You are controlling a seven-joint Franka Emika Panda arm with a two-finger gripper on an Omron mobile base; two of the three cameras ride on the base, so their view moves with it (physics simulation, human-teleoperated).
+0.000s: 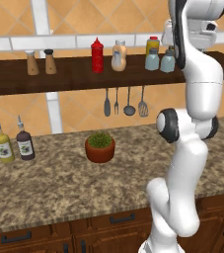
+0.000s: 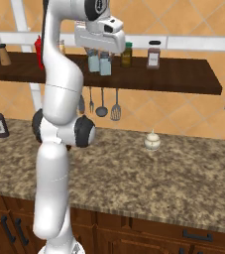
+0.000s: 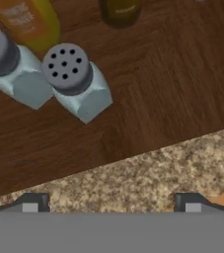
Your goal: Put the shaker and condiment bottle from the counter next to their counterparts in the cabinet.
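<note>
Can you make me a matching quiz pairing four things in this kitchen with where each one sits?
Things:
1. red bottle
2. potted plant
3. ladle
4. two shakers

Places:
A. hanging under the shelf
B. on the counter
C. on the shelf, below the open hand
D. on the shelf, beside the peach bottle

Pairs: 1-D, 2-B, 3-A, 4-C

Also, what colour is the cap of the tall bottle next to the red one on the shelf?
White, on the peach-orange condiment bottle; clearest in the left base view.

The cabinet (image 1: 74,76) carries two shakers (image 3: 76,81), bottles (image 1: 118,55), mills (image 1: 32,63); counter (image 1: 59,188) bears a plant pot (image 1: 99,147).
</note>
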